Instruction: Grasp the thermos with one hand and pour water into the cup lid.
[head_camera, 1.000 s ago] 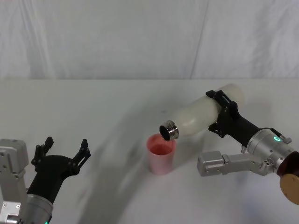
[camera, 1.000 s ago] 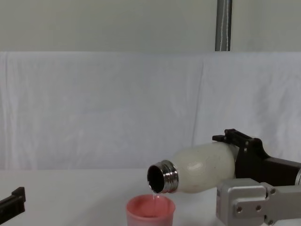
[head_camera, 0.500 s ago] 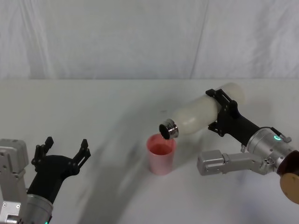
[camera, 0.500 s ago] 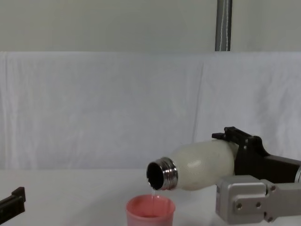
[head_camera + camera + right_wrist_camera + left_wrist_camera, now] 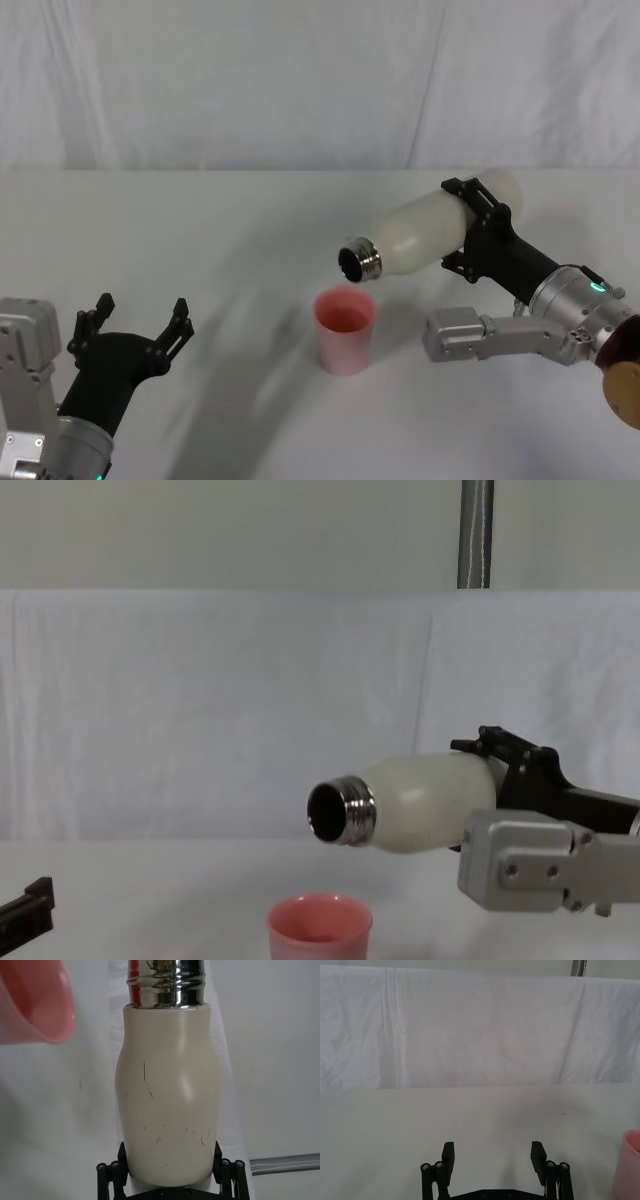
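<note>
Cream-white and lying nearly level, the thermos (image 5: 430, 232) is clamped round its body by the right gripper (image 5: 478, 234), its steel neck raised above the pink cup lid (image 5: 345, 328) with no stream showing (pouring looks about finished; setting it upright remains). The left gripper (image 5: 130, 328) waits spread and empty over the white table (image 5: 200, 230), white cloth (image 5: 300, 80) draped behind.

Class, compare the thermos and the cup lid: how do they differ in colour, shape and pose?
The thermos is cream-white; the cup lid is pink. The thermos is tall with a narrow steel neck; the cup lid is short and wide-mouthed. The thermos is held nearly level in the right gripper; the cup lid stands upright on the table. Both are open.
</note>
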